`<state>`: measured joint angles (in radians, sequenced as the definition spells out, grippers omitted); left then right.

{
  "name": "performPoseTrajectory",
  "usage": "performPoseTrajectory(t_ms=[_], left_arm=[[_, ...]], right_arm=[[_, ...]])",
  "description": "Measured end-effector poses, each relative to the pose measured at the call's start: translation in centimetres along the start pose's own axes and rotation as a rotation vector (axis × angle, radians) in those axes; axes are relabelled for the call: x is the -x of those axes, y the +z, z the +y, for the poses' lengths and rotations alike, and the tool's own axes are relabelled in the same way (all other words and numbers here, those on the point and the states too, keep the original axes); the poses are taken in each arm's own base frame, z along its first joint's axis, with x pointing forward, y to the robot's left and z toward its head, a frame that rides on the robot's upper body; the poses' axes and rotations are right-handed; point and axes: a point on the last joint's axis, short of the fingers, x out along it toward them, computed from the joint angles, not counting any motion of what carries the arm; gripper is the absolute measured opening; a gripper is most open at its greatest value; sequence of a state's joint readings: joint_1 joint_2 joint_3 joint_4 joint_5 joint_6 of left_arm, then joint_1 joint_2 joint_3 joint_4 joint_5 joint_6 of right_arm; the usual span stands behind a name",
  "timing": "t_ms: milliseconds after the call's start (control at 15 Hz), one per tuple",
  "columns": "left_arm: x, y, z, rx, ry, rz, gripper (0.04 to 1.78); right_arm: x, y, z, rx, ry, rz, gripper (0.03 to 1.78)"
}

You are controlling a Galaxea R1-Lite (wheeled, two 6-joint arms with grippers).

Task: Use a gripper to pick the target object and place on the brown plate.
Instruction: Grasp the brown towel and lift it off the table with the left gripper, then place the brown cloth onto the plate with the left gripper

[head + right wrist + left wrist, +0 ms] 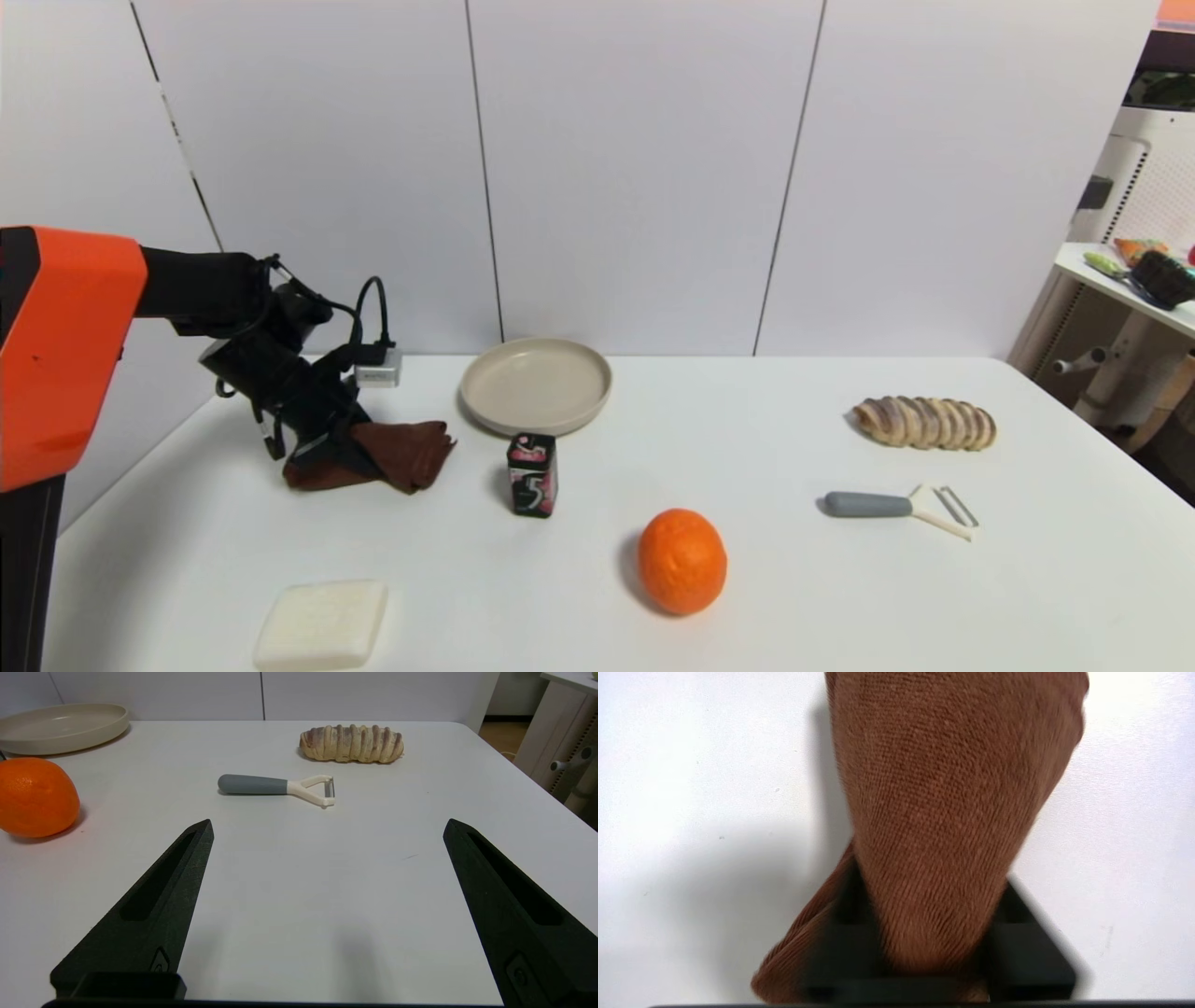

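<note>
Left gripper (327, 453) pinching brown towel (406, 453); clamp visible in head and left wrist views. Brown plate (536, 385) just beyond. Right gripper (327, 830) spread wide, seen only in its own wrist view.

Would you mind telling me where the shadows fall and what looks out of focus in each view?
Head view: soft shadows lie left of the orange and gum box. Left wrist view: the towel is sharp farther out, blurred where the left gripper pinches it. Right wrist view: the right gripper is open, a faint shadow between its fingers.
</note>
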<state>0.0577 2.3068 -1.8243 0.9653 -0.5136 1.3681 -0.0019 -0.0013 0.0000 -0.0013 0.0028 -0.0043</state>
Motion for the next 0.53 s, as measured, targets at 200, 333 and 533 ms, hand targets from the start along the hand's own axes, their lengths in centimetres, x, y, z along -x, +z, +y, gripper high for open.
performPoseTrajectory(t_ms=[200,333,533], left_arm=[[1.6,0.9,-0.7,0.034,0.021,-0.029,0.39],[3.3,1.9,-0.7,0.052,0.062,-0.085,0.39],[5.5,4.3,-0.5,0.035,0.146,-0.151,0.39]], right_arm=[[0.0,0.0,0.0,0.000,0.000,0.000,1.70],[0.0,0.0,0.0,0.000,0.000,0.000,1.70],[0.0,0.0,0.0,0.000,0.000,0.000,1.70]])
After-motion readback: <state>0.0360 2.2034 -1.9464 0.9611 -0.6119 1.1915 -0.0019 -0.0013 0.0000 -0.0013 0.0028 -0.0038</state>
